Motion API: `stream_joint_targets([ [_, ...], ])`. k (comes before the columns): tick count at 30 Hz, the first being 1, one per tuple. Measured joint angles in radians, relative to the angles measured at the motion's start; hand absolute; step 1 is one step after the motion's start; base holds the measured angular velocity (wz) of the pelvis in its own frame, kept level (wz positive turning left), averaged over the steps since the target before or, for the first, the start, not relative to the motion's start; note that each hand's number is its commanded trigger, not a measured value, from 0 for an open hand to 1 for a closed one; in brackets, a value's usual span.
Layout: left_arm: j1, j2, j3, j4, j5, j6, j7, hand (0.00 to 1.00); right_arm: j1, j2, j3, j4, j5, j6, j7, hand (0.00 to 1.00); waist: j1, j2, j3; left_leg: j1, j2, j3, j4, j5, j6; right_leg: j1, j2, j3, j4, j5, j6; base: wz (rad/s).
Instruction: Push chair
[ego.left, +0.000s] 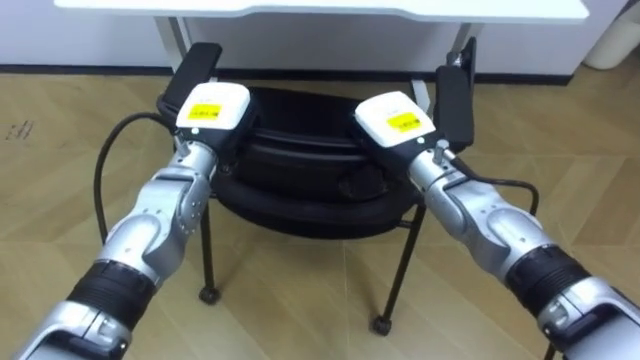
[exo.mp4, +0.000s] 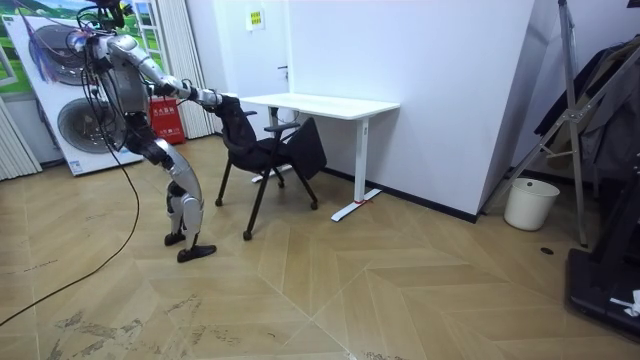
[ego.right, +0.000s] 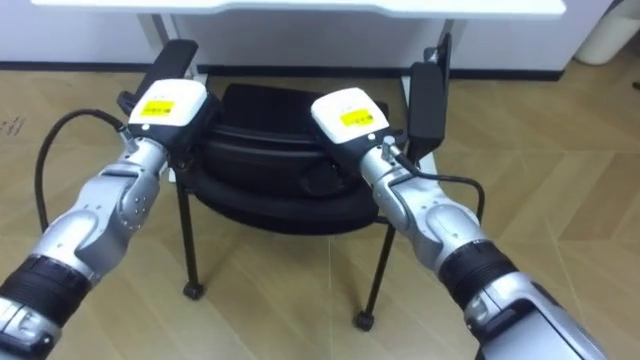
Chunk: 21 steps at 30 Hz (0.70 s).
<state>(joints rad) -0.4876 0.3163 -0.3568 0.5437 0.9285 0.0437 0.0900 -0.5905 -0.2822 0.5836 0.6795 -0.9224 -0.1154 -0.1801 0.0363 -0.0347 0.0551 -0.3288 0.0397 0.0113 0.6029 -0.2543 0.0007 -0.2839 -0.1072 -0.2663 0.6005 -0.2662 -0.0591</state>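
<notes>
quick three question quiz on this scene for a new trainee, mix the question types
1. True or false: the left hand and the right hand are both at the top of the black chair, on its backrest.
2. What stands just beyond the chair, as the robot sees it? A) white desk B) washing machine C) sofa
3. Fill in: the black padded bars outside each hand are the chair's ___.

Key: 1 true. 2 A. 3 armrests.
</notes>
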Motion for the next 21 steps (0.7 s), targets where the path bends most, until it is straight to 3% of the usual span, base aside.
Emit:
stream_joint_targets([
  [4,0.0,0.007,-0.004,-0.001,0.0,-0.001,0.004,1.0,0.0,0.006,0.0,0.002,0.006,0.004,0.006,1.0,-0.017,-0.018,0.0025,0.021,0.006,-0.014,-0.009,-0.004,-0.021,0.029,-0.008,-0.04,0.012,-0.038,-0.019,0.22],
  [10,0.005,0.006,-0.006,-0.013,-0.001,0.009,0.003,1.0,0.0,0.005,0.0,-0.006,0.007,0.004,0.011,1.0,-0.033,-0.016,0.0002,0.029,0.038,-0.004,0.02,-0.014,-0.042,0.061,0.007,-0.078,0.016,-0.076,-0.039,0.17],
  [15,0.031,-0.004,-0.019,-0.014,-0.003,0.025,-0.006,1.0,0.019,0.007,0.0,-0.016,0.002,0.006,0.044,1.0,-0.04,-0.016,-0.0017,0.043,0.046,0.005,0.101,-0.011,-0.053,0.115,0.009,-0.101,0.039,-0.125,-0.055,0.14],
  [17,0.055,-0.013,-0.026,-0.014,-0.004,0.035,-0.006,1.0,0.049,0.006,0.001,-0.028,-0.005,0.006,0.056,1.0,-0.044,-0.008,-0.0078,0.037,0.076,0.005,0.186,-0.004,-0.055,0.168,0.025,-0.12,0.036,-0.15,-0.062,0.2],
  [20,0.078,-0.02,-0.034,-0.016,-0.027,0.051,-0.007,1.0,0.063,0.005,0.001,-0.039,-0.019,0.007,0.078,1.0,-0.048,0.011,-0.0221,0.016,0.087,0.009,0.249,0.021,-0.051,0.208,0.04,-0.133,0.021,-0.163,-0.069,0.07],
  [21,0.081,-0.022,-0.035,-0.018,-0.028,0.055,-0.007,1.0,0.064,0.004,0.001,-0.042,-0.021,0.007,0.08,1.0,-0.052,0.012,-0.0225,0.015,0.087,0.011,0.252,0.028,-0.052,0.214,0.041,-0.134,0.016,-0.163,-0.069,0.19],
])
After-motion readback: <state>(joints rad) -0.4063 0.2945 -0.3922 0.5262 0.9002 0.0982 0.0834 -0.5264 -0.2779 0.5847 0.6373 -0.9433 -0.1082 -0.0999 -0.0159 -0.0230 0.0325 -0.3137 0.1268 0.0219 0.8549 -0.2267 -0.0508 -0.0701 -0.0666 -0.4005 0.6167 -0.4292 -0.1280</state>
